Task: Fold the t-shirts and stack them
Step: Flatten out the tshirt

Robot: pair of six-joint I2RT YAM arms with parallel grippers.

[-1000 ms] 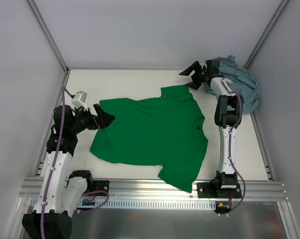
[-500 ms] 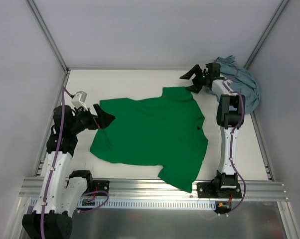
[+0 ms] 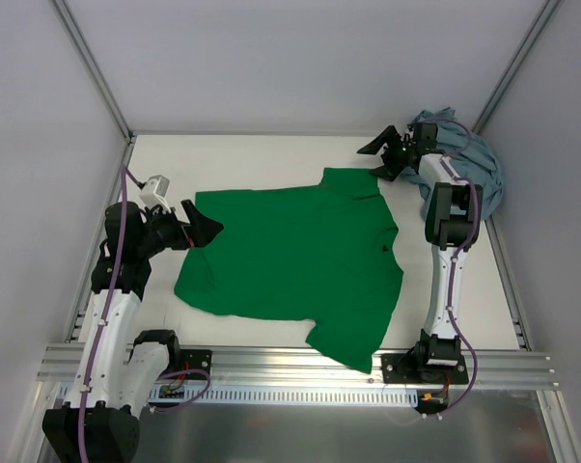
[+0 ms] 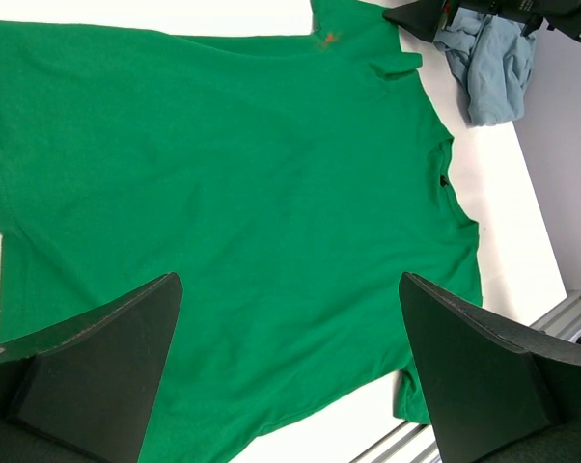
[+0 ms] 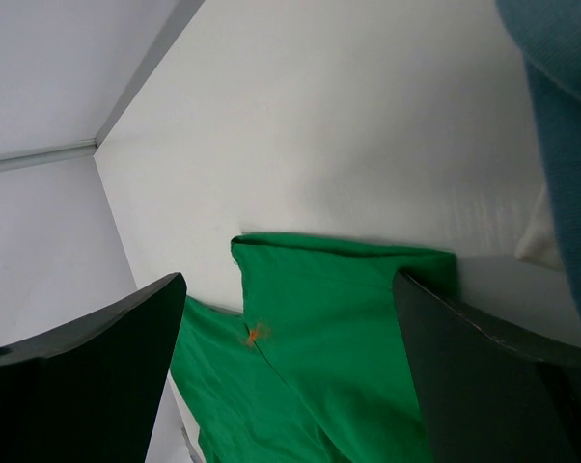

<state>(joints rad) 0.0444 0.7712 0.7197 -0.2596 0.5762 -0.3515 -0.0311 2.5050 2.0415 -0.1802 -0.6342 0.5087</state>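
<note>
A bright green t-shirt (image 3: 295,256) lies spread flat on the white table, its collar toward the right; it fills the left wrist view (image 4: 223,183) and shows in the right wrist view (image 5: 348,328). A blue-grey t-shirt (image 3: 469,164) sits bunched in the far right corner, also visible as a crumpled heap (image 4: 488,63) and along the frame edge (image 5: 561,116). My left gripper (image 3: 206,229) hovers open at the green shirt's left hem, holding nothing. My right gripper (image 3: 384,157) hangs open with one finger touching the end of the green shirt's far sleeve, beside the blue-grey heap, empty.
White walls with metal corner posts (image 3: 93,68) close in the table on three sides. An aluminium rail (image 3: 300,371) runs along the near edge, where both arm bases are bolted.
The right gripper has drifted right and slightly to the front, drawing the green sleeve along toward the blue-grey heap. The left arm has stayed put.
</note>
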